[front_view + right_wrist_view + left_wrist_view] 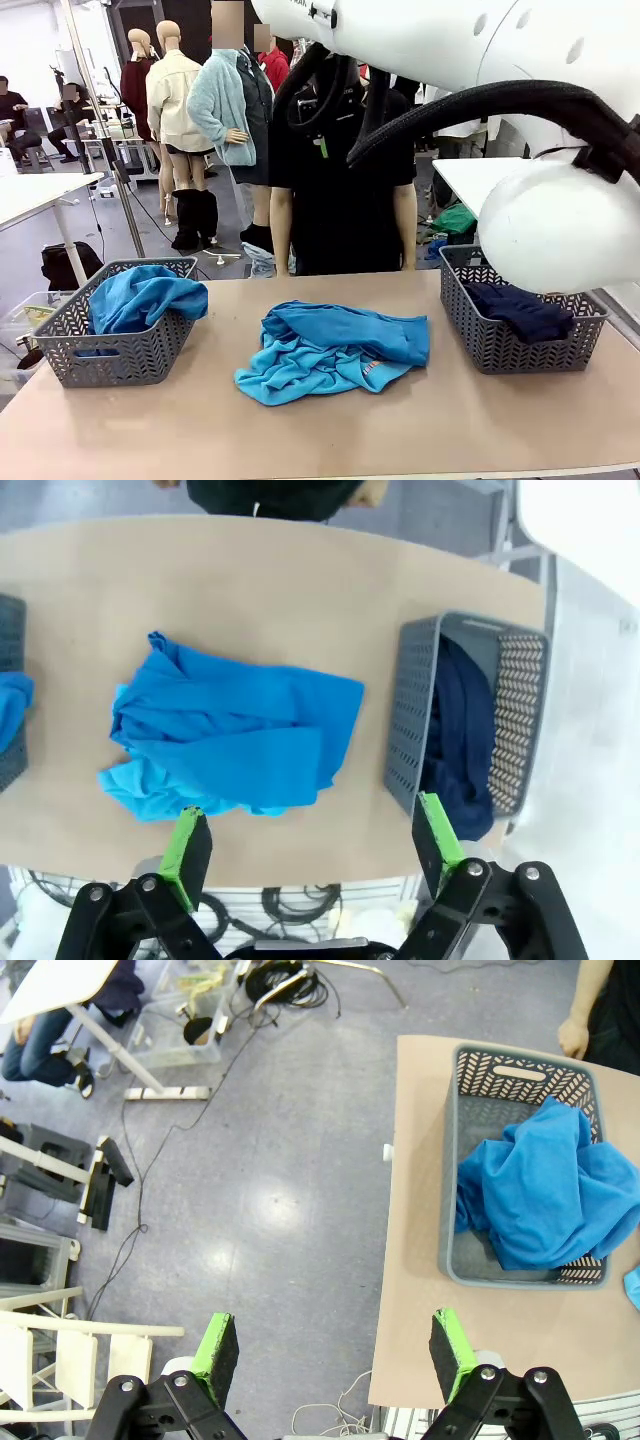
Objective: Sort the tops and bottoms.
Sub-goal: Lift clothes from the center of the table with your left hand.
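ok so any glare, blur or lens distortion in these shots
Front view: even indoor light, sharp, just a soft shadow under the pile of tops; the right arm looms large close to the lens. Left wrist view: a pale glare patch on the grey floor. Right wrist view: slightly soft, and the wide lens bows the table at its far edge.

Tops point(335, 350): soft matt turquoise and blue cloth, creased. Bottoms point(520, 308): dark navy matt cloth. Baskets point(120, 355): grey matt plastic lattice. Table point(200, 430): smooth matt tan top. Robot arm shell point(555, 235): glossy white plastic.
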